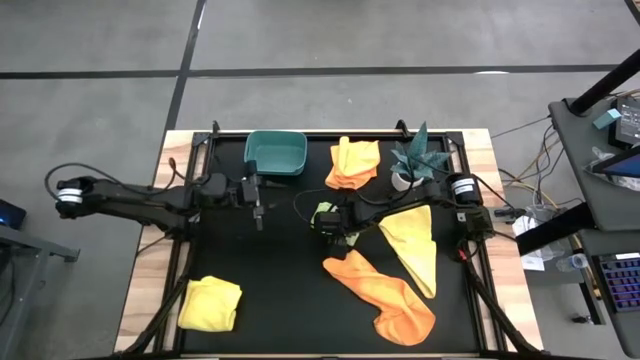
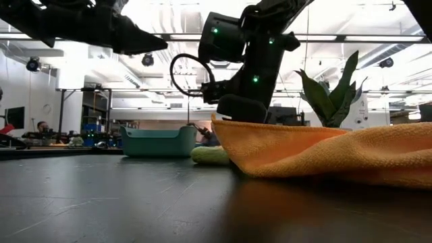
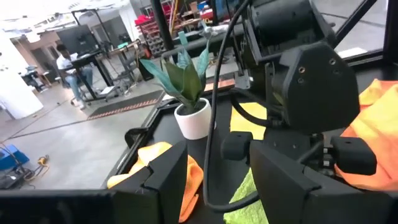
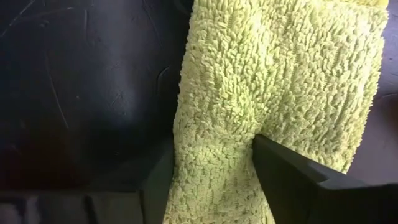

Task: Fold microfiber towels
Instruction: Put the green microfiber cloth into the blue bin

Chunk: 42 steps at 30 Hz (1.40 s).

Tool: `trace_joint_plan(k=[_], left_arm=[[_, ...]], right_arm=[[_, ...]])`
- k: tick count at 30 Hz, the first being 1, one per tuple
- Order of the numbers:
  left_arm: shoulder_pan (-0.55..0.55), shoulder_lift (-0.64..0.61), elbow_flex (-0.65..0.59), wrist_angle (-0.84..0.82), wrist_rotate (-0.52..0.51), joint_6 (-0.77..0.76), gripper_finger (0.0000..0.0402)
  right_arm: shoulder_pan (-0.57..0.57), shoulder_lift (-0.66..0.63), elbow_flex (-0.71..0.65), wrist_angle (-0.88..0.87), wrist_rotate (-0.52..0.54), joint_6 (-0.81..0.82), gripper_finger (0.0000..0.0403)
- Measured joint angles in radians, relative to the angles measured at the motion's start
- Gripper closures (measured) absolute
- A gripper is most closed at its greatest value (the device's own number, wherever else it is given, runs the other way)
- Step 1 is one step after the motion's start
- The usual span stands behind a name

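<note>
A lime green towel [image 1: 325, 213] lies at the table's middle; it also shows in the low view [image 2: 210, 155]. My right gripper [image 4: 211, 168] points down on it [image 1: 335, 226]. My left gripper [image 1: 259, 212] hovers open and empty just left of it, near the teal bin [image 1: 275, 152]. An orange towel [image 1: 385, 295] and a yellow towel [image 1: 415, 245] lie crumpled at the near right. A second orange towel [image 1: 352, 162] lies at the far middle. A folded yellow towel [image 1: 210, 303] lies at the near left. My right gripper comes from above, pointing down, with a strip of the lime green towel [image 4: 214, 134] between its two fingers. One finger [image 4: 158, 180] stands at the towel's edge; the other finger [image 4: 286, 171] dents the pile, with a crease running from its tip. The towel lies on the table.
A potted plant [image 1: 412, 160] stands at the far right, close to my right arm. The teal bin stands at the far edge. The table's dark top [image 1: 270, 270] shows bare between the folded yellow towel and the near orange one.
</note>
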Motion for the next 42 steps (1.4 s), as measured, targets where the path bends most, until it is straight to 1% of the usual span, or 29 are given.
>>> trace_joint_plan(k=[3, 9, 10, 13, 16, 22, 27, 31, 37, 42], left_arm=[[0.000, -0.034, -0.002, -0.026, -0.003, 0.000, 0.0242], [0.000, -0.090, -0.003, -0.078, -0.013, -0.001, 0.0242], [0.000, -0.096, -0.004, -0.084, -0.020, -0.001, 0.0242], [0.000, -0.122, -0.006, -0.117, -0.042, -0.002, 0.0242], [0.000, -0.149, -0.006, -0.140, -0.066, -0.003, 0.0242], [0.000, -0.201, -0.018, -0.155, -0.081, -0.003, 0.0242], [0.000, -0.252, -0.036, -0.155, -0.081, -0.003, 0.0242], [0.000, -0.295, -0.049, -0.155, -0.081, -0.003, 0.0242], [0.000, -0.342, -0.055, -0.154, -0.081, -0.003, 0.0242], [0.000, -0.359, -0.059, -0.154, -0.081, -0.003, 0.0242]], right_arm=[[-0.002, 0.000, 0.000, 0.000, 0.000, -0.002, 0.0243], [-0.003, -0.009, -0.003, 0.006, 0.009, -0.055, 0.0366], [-0.003, -0.013, -0.003, 0.007, 0.007, -0.069, 0.0378], [-0.003, -0.023, 0.007, -0.006, 0.002, -0.081, 0.0379], [-0.003, -0.034, 0.056, -0.039, 0.000, -0.118, 0.0379], [-0.027, -0.051, 0.224, -0.103, 0.047, -0.258, 0.0379], [-0.089, -0.050, 0.352, -0.086, 0.070, -0.392, 0.0380], [-0.160, -0.050, 0.412, -0.033, 0.076, -0.485, 0.0380], [-0.247, -0.050, 0.443, 0.106, 0.066, -0.593, 0.0380], [-0.299, -0.038, 0.457, 0.198, 0.015, -0.625, 0.0380]])
